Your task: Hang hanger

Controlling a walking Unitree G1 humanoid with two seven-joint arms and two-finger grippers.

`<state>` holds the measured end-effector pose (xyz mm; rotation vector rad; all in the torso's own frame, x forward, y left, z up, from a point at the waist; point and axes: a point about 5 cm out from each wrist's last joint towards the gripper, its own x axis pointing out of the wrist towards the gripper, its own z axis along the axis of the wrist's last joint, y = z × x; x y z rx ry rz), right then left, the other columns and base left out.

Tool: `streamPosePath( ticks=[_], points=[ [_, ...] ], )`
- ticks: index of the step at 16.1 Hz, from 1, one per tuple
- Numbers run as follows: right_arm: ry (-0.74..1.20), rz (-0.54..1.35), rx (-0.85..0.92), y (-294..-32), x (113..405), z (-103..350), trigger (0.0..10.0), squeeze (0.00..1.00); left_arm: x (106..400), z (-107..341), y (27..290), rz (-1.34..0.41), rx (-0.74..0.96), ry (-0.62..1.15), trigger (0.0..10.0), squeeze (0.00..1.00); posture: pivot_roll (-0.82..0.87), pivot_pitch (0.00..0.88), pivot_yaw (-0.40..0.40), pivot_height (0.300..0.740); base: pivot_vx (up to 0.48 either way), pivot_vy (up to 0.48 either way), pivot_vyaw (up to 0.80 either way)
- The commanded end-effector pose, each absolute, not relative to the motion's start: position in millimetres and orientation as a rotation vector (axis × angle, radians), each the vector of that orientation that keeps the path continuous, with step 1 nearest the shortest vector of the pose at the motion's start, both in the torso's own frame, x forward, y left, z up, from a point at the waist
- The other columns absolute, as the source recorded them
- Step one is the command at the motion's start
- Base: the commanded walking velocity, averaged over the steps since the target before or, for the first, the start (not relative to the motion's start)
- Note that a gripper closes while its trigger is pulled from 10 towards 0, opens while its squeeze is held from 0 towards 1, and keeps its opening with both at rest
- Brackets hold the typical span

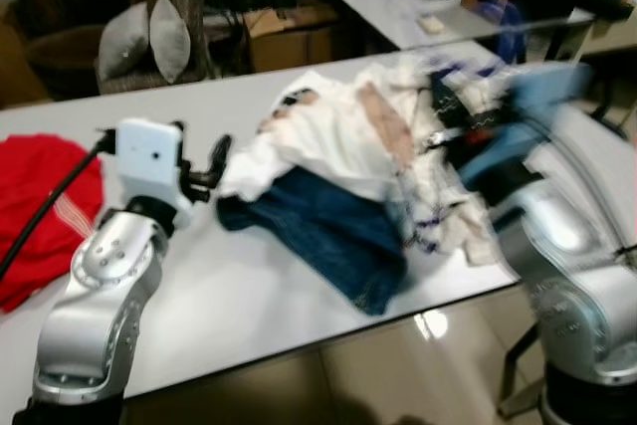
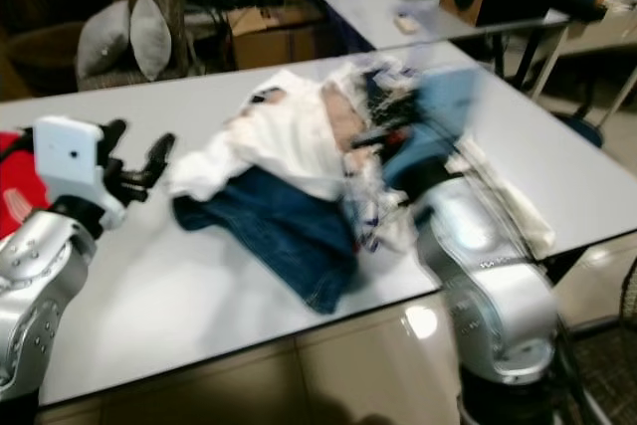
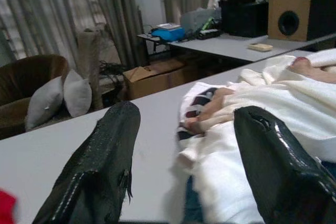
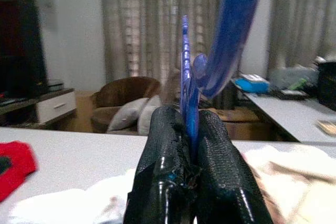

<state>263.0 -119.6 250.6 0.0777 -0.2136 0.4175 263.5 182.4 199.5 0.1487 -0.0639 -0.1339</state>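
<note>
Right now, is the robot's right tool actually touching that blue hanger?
Touching. The right wrist view shows the right tool with both black fingers pressed shut against the blue hanger, which rises from between them.

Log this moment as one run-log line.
right gripper: shut on blue hanger | left gripper: open, by clothes pile | hanger not yet hung
</note>
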Motion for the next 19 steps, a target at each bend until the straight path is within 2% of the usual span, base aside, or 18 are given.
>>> streamPosePath(
  ticks=[1, 5, 8, 14, 16, 18, 19],
  points=[
    [-0.214, 0.405, 0.056, -124, 264, 252, 10.0, 0.0, 261, 197, 180, -0.13, 0.156, -0.05, 10.0, 0.0, -0.1, 0.0, 0.042, 0.74, 0.0, 0.458, 0.0],
    [-0.183, 0.447, 0.051, -117, 266, 245, 10.0, 0.0, 254, 194, 186, -0.095, 0.165, -0.031, 10.0, 0.0, -0.08, 0.0, 0.022, 0.74, 0.0, 0.466, 0.0],
    [-0.099, 0.552, 0.002, -107, 260, 228, 10.0, 0.0, 248, 190, 192, -0.073, 0.183, -0.01, 10.0, 0.0, -0.08, 0.0, 0.015, 0.74, 0.0, 0.463, 0.0],
    [0.06, 0.554, 0.011, -113, 252, 181, 10.0, 0.0, 235, 176, 193, -0.077, 0.176, 0.041, 10.0, 0.0, -0.06, 0.0, 0.007, 0.74, 0.0, 0.46, 0.0],
    [0.129, 0.526, -0.038, -119, 247, 155, 10.0, 0.0, 226, 173, 188, -0.118, 0.16, -0.008, 10.0, 0.0, -0.06, 0.0, 0.004, 0.74, 0.0, 0.0, 0.0],
    [0.159, 0.474, 0.004, -127, 245, 144, 10.0, 0.0, 219, 160, 185, -0.125, 0.191, 0.025, 10.0, 0.0, -0.06, 0.0, 0.004, 0.74, 0.0, -0.48, 0.0],
    [0.164, 0.469, -0.031, -130, 245, 139, 10.0, 0.0, 219, 157, 185, -0.115, 0.177, 0.033, 10.0, 0.0, -0.07, 0.0, 0.003, 0.74, 0.0, -0.48, 0.0]
  ],
)
